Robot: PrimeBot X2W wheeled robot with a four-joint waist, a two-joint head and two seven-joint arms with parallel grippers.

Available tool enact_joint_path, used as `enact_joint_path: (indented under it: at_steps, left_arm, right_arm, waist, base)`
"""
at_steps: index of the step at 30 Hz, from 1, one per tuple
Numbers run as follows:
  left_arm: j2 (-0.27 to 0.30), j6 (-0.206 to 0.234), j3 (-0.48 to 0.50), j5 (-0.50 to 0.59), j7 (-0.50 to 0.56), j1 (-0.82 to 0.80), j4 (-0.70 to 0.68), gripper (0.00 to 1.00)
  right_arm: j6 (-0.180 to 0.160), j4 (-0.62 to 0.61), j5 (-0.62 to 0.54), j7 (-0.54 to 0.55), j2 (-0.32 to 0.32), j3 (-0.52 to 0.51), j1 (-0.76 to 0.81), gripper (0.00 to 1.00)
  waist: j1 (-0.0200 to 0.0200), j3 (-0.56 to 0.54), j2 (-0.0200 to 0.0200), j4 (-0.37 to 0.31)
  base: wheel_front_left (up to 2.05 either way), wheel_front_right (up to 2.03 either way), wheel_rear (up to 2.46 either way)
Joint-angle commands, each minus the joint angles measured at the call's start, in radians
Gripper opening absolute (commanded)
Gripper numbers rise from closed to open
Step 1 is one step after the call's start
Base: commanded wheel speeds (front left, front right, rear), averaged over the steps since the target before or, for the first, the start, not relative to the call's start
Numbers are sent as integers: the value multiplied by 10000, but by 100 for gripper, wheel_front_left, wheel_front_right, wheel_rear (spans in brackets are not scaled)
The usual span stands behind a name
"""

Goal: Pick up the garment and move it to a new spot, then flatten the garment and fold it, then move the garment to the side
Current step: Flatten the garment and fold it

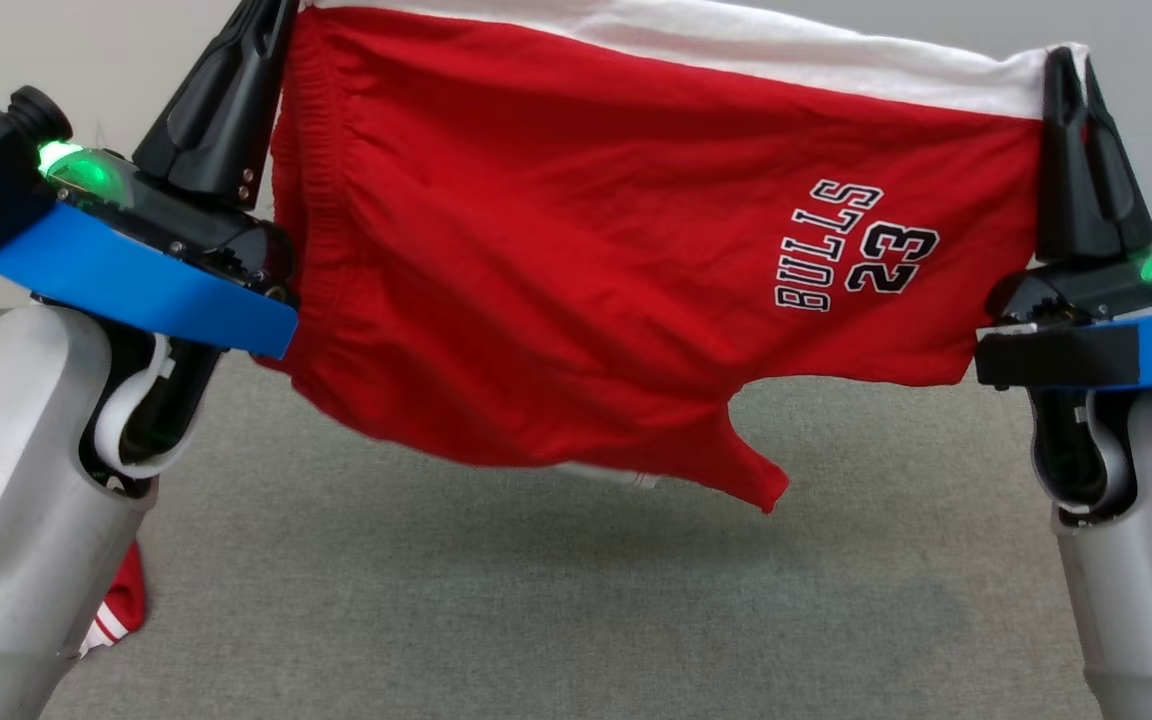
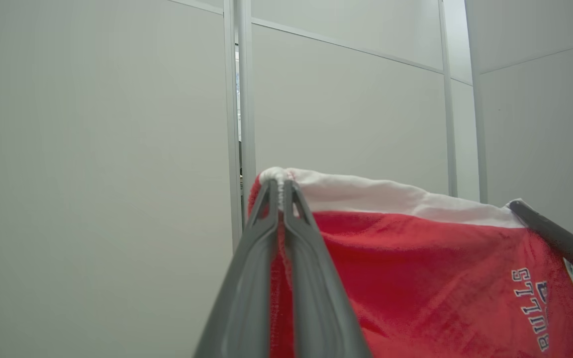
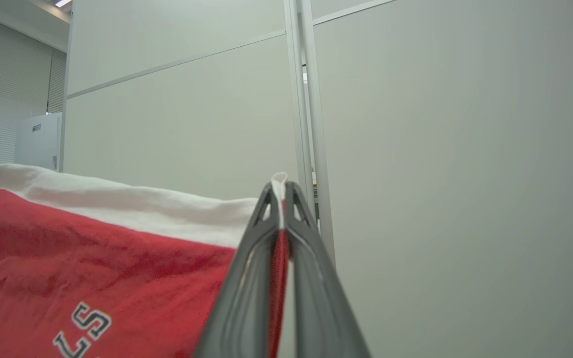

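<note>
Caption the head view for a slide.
Left gripper and right gripper hold the red garment spread by its white edge above the grey surface.

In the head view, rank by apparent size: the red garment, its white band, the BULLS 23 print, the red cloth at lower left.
Largest to smallest: red garment, white band, BULLS 23 print, red cloth, partly hidden by the left arm.

Both closed, upright, well apart: left end effector (image 1: 264,25), right end effector (image 1: 1072,62).
</note>
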Motion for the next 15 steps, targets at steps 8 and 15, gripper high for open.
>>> enact_joint_path:
  at_steps: [8, 15]
  left_arm:
    - [-723, 38, 33, 154, -139, -1822, 1828, 0]
    - [-1659, -42, 571, 855, -793, -3592, 2986, 0]
  right_arm:
    - [1, 1863, -564, -25, -541, 795, -2920, 0]
    - [1, 2359, -1497, -117, -294, 163, -5145, 0]
  waist:
    - [2, 1767, 0, -208]
    - [2, 2664, 0, -242]
  base:
    - [0, 0, 0]
    - [0, 0, 0]
